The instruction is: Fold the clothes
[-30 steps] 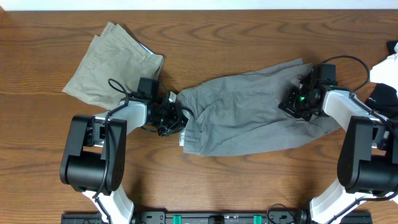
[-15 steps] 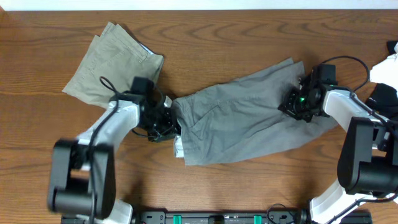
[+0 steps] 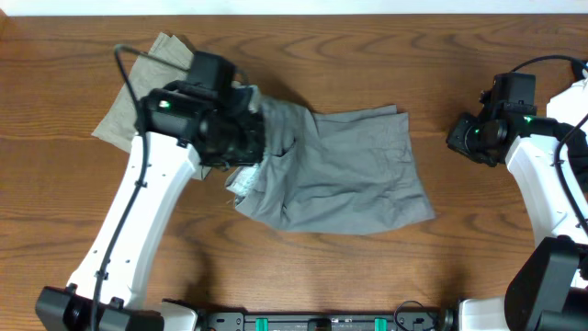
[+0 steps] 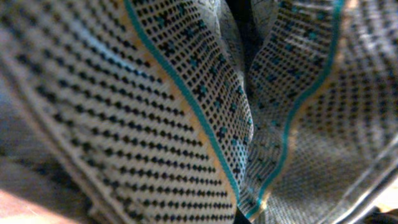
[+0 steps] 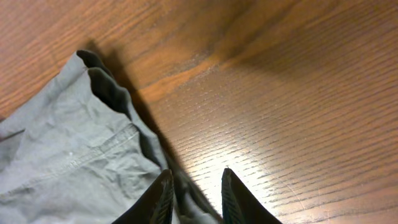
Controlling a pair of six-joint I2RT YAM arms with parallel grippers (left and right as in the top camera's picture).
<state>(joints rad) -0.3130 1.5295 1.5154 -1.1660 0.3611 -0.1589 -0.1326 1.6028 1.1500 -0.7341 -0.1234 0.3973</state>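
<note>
Two garments lie on the counter (image 3: 386, 55): grey shorts (image 3: 349, 175) mid-counter and a khaki-beige pair (image 3: 124, 110) at far left. The left end effector (image 3: 246, 147) pinches the grey shorts' bunched left edge. The right end effector (image 5: 196, 194) hangs spread, empty, near their right edge.

I can read no letter, number, label or brand anywhere: not on the grey shorts (image 3: 340, 170) in the middle, not on the khaki garment (image 3: 124, 106) at ten o'clock, and not on the dotted cloth with teal stripes (image 4: 186, 112).
</note>
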